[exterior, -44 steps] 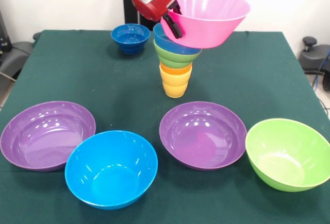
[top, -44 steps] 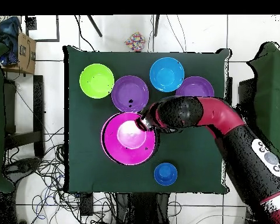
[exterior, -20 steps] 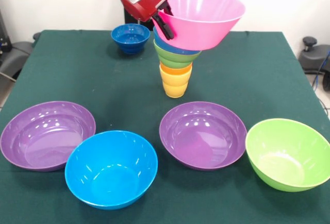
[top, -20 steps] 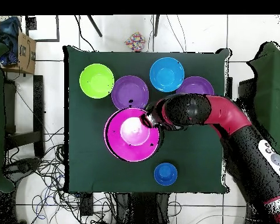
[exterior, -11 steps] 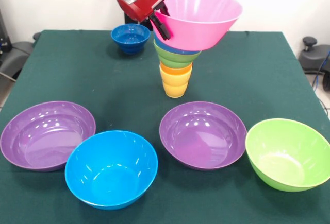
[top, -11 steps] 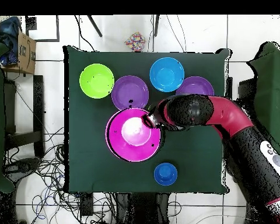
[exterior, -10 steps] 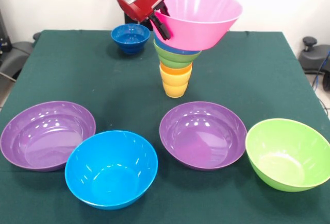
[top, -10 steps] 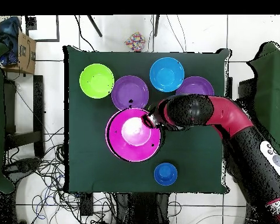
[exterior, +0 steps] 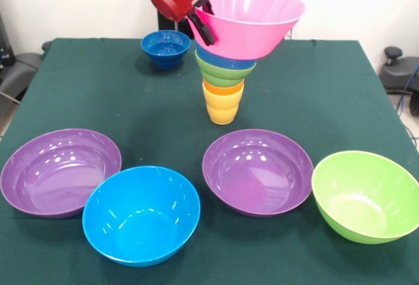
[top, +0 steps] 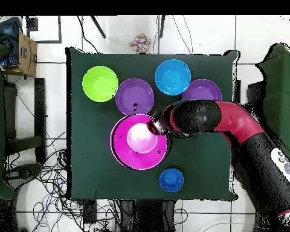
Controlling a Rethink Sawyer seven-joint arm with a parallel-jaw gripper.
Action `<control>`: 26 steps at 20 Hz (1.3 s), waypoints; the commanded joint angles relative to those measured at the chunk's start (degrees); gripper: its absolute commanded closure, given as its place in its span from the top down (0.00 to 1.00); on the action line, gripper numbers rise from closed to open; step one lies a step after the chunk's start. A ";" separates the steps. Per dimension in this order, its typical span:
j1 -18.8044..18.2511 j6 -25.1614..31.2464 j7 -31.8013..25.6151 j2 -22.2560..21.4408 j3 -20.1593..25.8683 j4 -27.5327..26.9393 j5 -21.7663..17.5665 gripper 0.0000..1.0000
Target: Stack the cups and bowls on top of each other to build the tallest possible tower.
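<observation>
The tower (exterior: 223, 85) stands mid-table: a yellow-orange cup (exterior: 222, 111) under an orange cup (exterior: 223, 91), then a small green bowl (exterior: 222, 73) and a light blue bowl (exterior: 224, 59). Tilted just above it hangs the large pink bowl (exterior: 252, 15) (top: 139, 142), held at its left rim by my gripper (exterior: 202, 26) (top: 153, 125), which is shut on it. In the overhead view the pink bowl hides the tower. The small dark blue bowl (exterior: 165, 47) (top: 171, 180) sits behind the tower.
Along the front of the table lie two purple bowls (exterior: 60, 170) (exterior: 257, 170), a large blue bowl (exterior: 141, 213) and a large green bowl (exterior: 365, 194). A cardboard box (top: 26, 54) sits off the table at one side.
The arm has lifted the pink bowl a little and carried it toward the tower's top. The other bowls and the tower have not moved.
</observation>
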 commanded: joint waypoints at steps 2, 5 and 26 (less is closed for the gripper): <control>0.08 1.65 0.68 -1.30 -2.12 2.64 -0.49 0.00; 0.00 1.65 0.65 -1.43 -2.18 2.67 -0.39 0.00; -1.32 -0.61 -0.95 1.14 -3.03 2.97 -2.31 0.00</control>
